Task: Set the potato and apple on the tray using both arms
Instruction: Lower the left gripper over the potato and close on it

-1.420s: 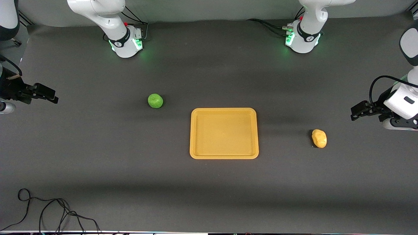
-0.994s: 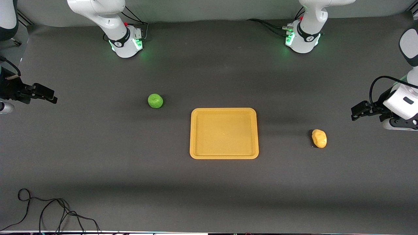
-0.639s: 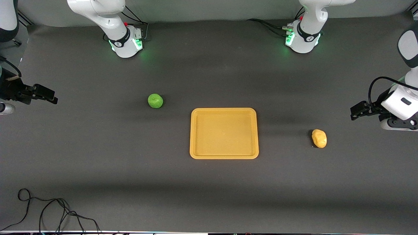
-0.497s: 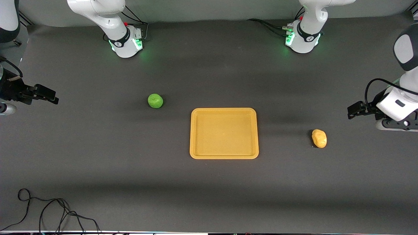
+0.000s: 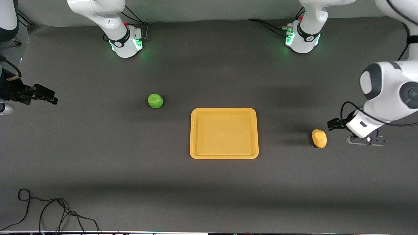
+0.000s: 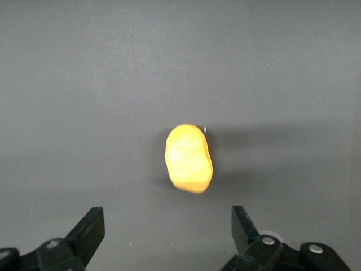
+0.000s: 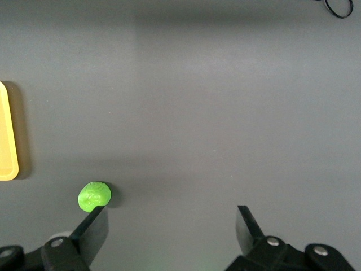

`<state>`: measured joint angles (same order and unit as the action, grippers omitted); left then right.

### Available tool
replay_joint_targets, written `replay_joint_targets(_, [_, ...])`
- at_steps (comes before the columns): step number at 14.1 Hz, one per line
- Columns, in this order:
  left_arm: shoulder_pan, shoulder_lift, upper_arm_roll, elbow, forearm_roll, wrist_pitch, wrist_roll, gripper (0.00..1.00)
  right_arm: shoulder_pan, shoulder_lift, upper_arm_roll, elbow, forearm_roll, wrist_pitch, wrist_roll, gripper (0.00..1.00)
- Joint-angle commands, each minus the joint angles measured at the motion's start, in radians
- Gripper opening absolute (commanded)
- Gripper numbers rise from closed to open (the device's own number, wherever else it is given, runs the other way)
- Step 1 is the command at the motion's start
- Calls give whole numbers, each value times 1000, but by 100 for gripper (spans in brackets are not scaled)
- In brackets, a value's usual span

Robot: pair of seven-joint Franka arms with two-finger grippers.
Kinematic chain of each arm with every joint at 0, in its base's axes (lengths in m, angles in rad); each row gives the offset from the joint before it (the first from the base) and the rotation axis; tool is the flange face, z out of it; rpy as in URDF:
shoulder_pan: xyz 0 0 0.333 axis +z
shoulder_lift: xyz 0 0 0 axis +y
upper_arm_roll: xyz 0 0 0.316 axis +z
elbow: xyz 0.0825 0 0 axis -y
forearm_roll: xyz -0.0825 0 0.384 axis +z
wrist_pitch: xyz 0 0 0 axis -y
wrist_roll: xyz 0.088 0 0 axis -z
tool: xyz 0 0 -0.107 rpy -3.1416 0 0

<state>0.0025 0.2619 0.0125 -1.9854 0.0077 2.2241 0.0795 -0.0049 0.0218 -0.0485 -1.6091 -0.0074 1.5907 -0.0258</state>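
Note:
The yellow-orange potato (image 5: pixel 319 138) lies on the dark table toward the left arm's end. In the left wrist view the potato (image 6: pixel 189 158) sits just ahead of my open, empty left gripper (image 6: pixel 167 217). In the front view my left gripper (image 5: pixel 333 124) is over the table right beside the potato. The green apple (image 5: pixel 155 101) lies toward the right arm's end, apart from the empty yellow-orange tray (image 5: pixel 224 110) in the middle. My right gripper (image 5: pixel 45 94) waits open and empty at the table's edge. In its wrist view the apple (image 7: pixel 94 196) shows beside one finger of that gripper (image 7: pixel 172 217), farther off.
A loose black cable (image 5: pixel 49 212) lies by the table edge nearest the front camera, toward the right arm's end. The two green-lit bases (image 5: pixel 125 44) (image 5: pixel 302 40) stand along the edge farthest from that camera. The tray's rim (image 7: pixel 7 130) shows in the right wrist view.
My left arm has swung in from the table's end and lowered its open gripper close to the potato. The right gripper, apple, potato and tray have stayed put.

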Motion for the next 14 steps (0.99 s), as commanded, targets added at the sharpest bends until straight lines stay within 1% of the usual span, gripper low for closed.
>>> replay_joint_targets(1, [-15,69,1,5,-15,80,-15,98,8,9,-7,20,3,-2,-6,100])
replay_joint_targets(2, [-16,97,1,8,-28,84,-18,96,8,9,-7,20,3,-2,-6,100])
replay_joint_targets(3, [-13,126,1,11,-28,86,-15,91,8,10,-7,20,3,-2,-6,100])
replay_joint_targets(4, [-13,158,1,14,-29,119,-17,86,8,10,-7,20,3,-2,-6,100])
replay_joint_targets(5, [-15,186,1,14,-32,167,-20,86,8,10,-7,20,3,-2,-6,100])
replay_joint_targets(7, [-15,239,1,13,-38,184,-26,85,8,10,-7,20,1,-2,-6,100])
replay_joint_targets(8, [-13,250,1,13,-38,186,-26,65,8,10,-7,20,1,-2,-6,100])
replay_joint_targets(9, [-6,250,1,14,-38,184,-26,38,8,10,-7,20,1,-2,-8,100])
replay_joint_targets(10, [-9,244,0,14,-46,183,-32,37,8,10,-7,18,1,-2,-9,100])
replay_joint_targets(11, [-15,240,0,25,-63,174,-49,24,8,10,-7,18,1,-2,-9,100])
replay_joint_targets(12, [-18,232,-2,46,-66,160,-72,6,8,12,-7,18,1,0,-9,100])
replay_joint_targets(13, [-25,208,-2,57,-66,134,-93,0,8,10,-7,18,1,0,-9,100])
replay_joint_targets(14, [-39,182,-3,77,-66,79,-115,0,8,10,-7,18,1,0,-9,100])
